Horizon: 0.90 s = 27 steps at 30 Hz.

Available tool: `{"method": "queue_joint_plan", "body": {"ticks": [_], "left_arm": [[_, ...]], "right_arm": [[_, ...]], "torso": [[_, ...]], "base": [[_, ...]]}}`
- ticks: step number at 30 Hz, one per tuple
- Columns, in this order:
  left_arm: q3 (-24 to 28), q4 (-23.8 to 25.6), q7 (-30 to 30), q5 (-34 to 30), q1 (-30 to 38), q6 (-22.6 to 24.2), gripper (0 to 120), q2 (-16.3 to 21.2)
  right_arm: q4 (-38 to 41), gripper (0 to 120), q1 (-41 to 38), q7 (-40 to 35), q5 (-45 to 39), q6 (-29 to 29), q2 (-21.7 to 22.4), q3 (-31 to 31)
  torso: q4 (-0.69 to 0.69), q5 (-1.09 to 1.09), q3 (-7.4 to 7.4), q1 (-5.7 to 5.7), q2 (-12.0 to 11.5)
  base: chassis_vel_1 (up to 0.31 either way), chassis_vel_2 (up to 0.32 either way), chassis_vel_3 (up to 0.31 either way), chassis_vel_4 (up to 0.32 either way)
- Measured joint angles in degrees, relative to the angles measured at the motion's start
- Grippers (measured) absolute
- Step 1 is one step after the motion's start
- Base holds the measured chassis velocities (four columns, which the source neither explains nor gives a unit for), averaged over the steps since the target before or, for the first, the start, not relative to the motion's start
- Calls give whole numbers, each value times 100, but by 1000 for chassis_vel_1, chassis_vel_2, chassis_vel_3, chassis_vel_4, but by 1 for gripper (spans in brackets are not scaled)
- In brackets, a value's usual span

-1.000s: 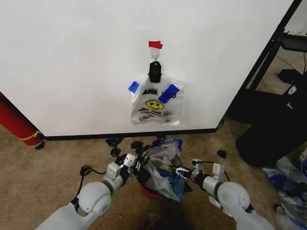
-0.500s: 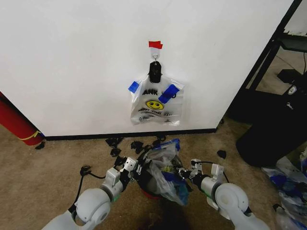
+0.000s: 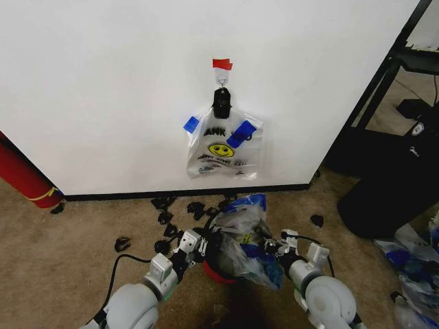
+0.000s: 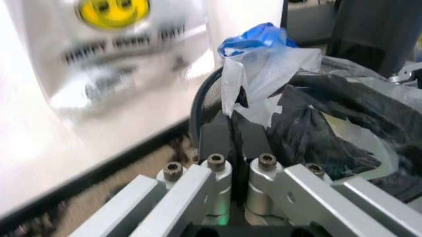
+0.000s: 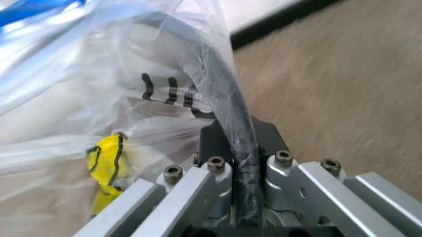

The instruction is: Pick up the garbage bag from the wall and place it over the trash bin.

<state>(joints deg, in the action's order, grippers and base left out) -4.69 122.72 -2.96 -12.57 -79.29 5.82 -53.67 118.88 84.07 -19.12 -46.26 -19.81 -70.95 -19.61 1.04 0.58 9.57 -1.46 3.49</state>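
The garbage bag (image 3: 243,233), crinkly see-through plastic with blue tape, is bunched over the trash bin (image 3: 217,273), whose red outside shows beneath it on the carpet. My left gripper (image 3: 204,245) is shut on the bag's rim at the bin's left side. In the left wrist view that gripper (image 4: 234,136) pinches a taped flap of the bag (image 4: 264,64) next to the bin's black rim (image 4: 203,96). My right gripper (image 3: 272,247) is shut on the bag at the right side. Up close, this gripper (image 5: 238,153) clamps plastic (image 5: 99,98) wrapped over the bin's dark rim (image 5: 221,84).
A flat smiley bag (image 3: 221,147) hangs from a black clip on the white wall (image 3: 103,82), under a hook and red tape (image 3: 221,64). Black clips (image 3: 164,203) litter the carpet. A red cylinder (image 3: 24,177) leans at left; a dark rack (image 3: 387,185) and loose bags (image 3: 418,267) stand right.
Both grippers have drawn back toward me and risen, the left keeping hold of the bag and the right now shut on it. The bag has come a little rightward over the bin.
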Motion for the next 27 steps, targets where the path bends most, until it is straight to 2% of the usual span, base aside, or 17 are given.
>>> {"method": "queue_joint_plan", "body": {"ticks": [6,12,21,27], "left_arm": [[-51,128,-78,424,-200,-197,0,-93],[-203,27,-132,629,-195,-274,0,-84],[-338,-503,-180,1060,-82,-546,0,-89],[-349,-592,2,1120,-101,-681,0,-89]], "right_arm": [[211,0,194,14,484,381,27,-168],[462,0,270,309,537,384,187,-445],[653,0,203,591,160,178,397,-742],[545,0,103,618,-84,526,356,-756]], "torso": [[0,0,0,0,0],[-1,0,0,0,0],[0,0,1,-1,0],[-1,-1,1,-1,0]], "base": [[0,0,0,0],[0,0,0,0],[0,0,0,0],[0,0,0,0]]}}
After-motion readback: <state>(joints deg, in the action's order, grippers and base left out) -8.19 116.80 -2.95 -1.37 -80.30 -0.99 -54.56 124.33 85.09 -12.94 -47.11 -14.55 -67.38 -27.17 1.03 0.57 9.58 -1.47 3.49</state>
